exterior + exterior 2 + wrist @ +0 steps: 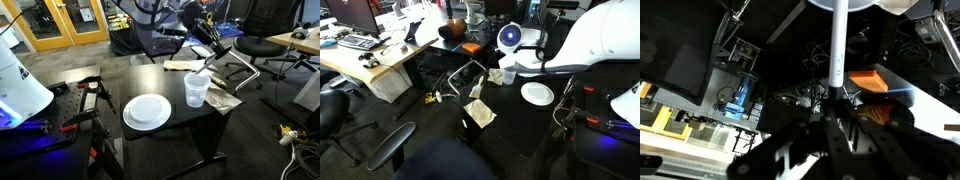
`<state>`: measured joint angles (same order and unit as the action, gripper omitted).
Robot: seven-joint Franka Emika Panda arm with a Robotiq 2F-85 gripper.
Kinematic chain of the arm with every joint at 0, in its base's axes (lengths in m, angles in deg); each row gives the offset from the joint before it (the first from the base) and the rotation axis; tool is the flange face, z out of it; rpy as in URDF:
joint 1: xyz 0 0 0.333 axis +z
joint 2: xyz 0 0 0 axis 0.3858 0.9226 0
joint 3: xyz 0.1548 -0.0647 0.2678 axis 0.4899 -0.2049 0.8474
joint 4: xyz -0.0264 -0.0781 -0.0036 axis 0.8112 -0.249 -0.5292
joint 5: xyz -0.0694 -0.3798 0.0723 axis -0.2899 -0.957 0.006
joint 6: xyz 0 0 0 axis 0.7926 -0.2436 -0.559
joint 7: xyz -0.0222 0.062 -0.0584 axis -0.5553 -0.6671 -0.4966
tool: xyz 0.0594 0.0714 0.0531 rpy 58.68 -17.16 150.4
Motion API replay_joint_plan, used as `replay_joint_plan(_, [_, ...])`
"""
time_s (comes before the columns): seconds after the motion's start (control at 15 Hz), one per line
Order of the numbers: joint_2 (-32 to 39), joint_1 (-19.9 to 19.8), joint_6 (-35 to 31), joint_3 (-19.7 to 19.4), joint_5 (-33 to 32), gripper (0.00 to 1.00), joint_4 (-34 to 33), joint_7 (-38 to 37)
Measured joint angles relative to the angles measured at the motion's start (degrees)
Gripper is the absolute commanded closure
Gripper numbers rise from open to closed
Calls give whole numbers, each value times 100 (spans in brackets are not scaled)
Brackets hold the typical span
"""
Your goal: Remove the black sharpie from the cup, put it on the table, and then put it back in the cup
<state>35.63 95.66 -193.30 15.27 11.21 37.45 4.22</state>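
Observation:
The clear plastic cup (196, 90) stands on the black table (180, 125), to the right of the white plate; it also shows in an exterior view (507, 76). My gripper (210, 60) hangs tilted just above the cup's rim, and it shows in the other exterior view too (506, 61). In the wrist view the jaws (836, 100) are closed around a thin straight pen, the sharpie (838, 45). It looks pale there and runs away from the jaws to a round pale shape at the top edge, likely the cup (840, 4). Whether the pen's tip is inside the cup I cannot tell.
A round white plate (147, 111) lies near the table's front left corner, also seen in an exterior view (537, 94). Crumpled paper (222, 99) lies beside the cup and another piece (183, 66) at the far edge. Office chairs (255, 48), a wooden desk (370, 62) and red clamps (92, 88) surround the table.

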Motion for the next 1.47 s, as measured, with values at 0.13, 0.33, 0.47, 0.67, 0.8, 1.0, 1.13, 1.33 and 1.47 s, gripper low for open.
replay_joint_plan(0.13, [75, 7, 0, 27, 0, 96, 7, -105])
replay_joint_plan(0.33, [182, 14, 0, 96, 0, 96, 14, -273])
replay_joint_plan(0.47, [248, 16, -1, 148, 0, 96, 14, -397])
replay_joint_plan(0.67, [333, 21, -3, 225, 0, 96, 14, -547])
replay_joint_plan(0.8, [377, 22, -5, 269, 0, 96, 14, -604])
replay_joint_plan(1.0, [413, 23, -7, 353, 0, 96, 14, -682])
replay_joint_plan(1.13, [425, 25, -8, 411, 0, 96, 14, -687])
replay_joint_plan(1.33, [428, 27, -9, 510, 0, 96, 14, -688])
replay_joint_plan(1.47, [433, 29, -9, 559, 0, 96, 14, -689])
